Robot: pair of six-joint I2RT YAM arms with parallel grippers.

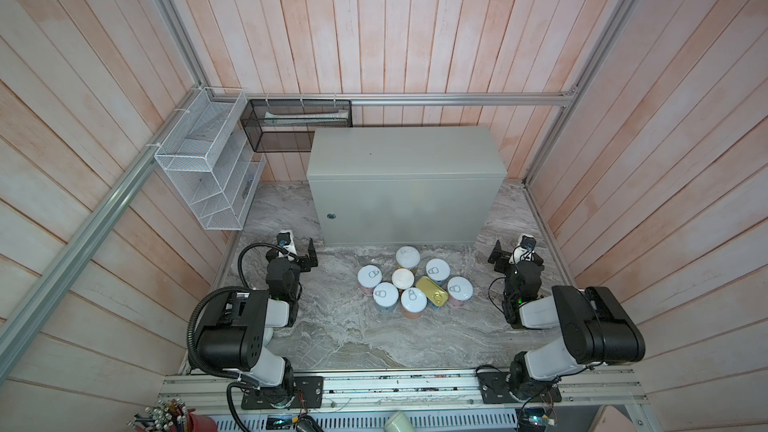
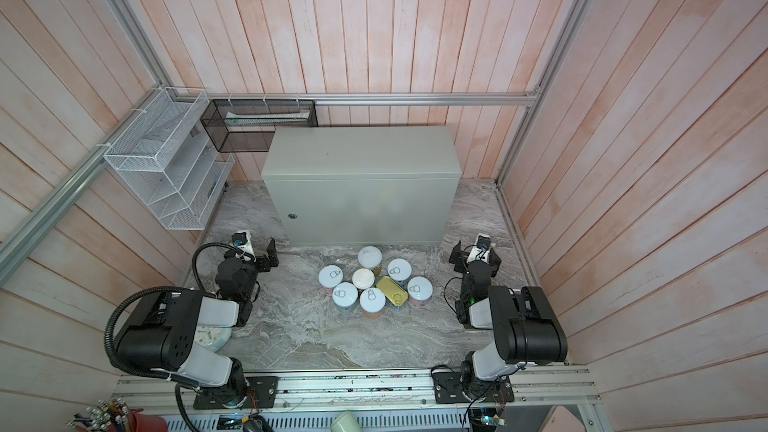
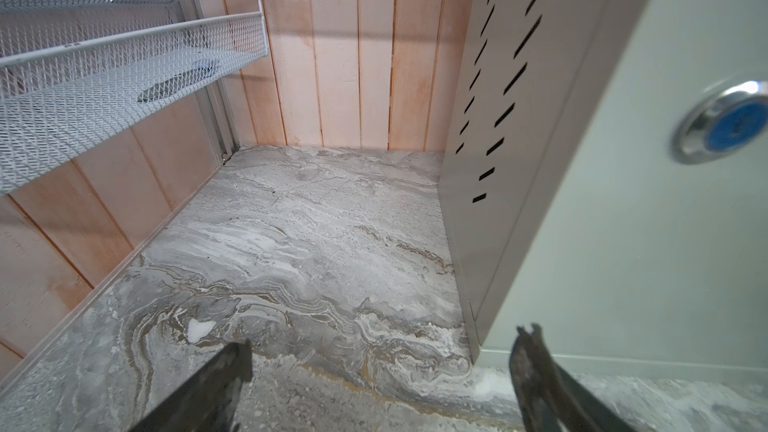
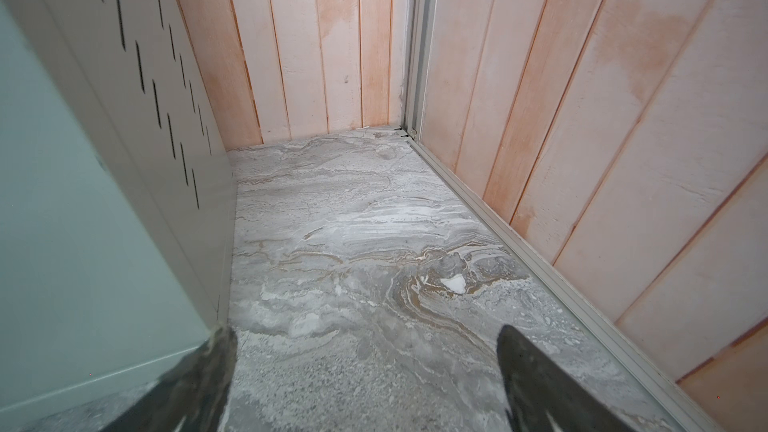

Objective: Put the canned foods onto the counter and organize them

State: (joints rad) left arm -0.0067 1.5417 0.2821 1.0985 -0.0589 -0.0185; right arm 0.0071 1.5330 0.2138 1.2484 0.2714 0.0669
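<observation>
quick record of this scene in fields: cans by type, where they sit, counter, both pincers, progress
pull-tab cans: five
white-lidded cans: two
gold tin: one, among the round ones
location: all clustered on the marble surface, in front of the counter
counter top: nothing on it
left pincer: open, empty, left of the cluster
right pincer: open, empty, right of the cluster
progress: nothing placed yet
</observation>
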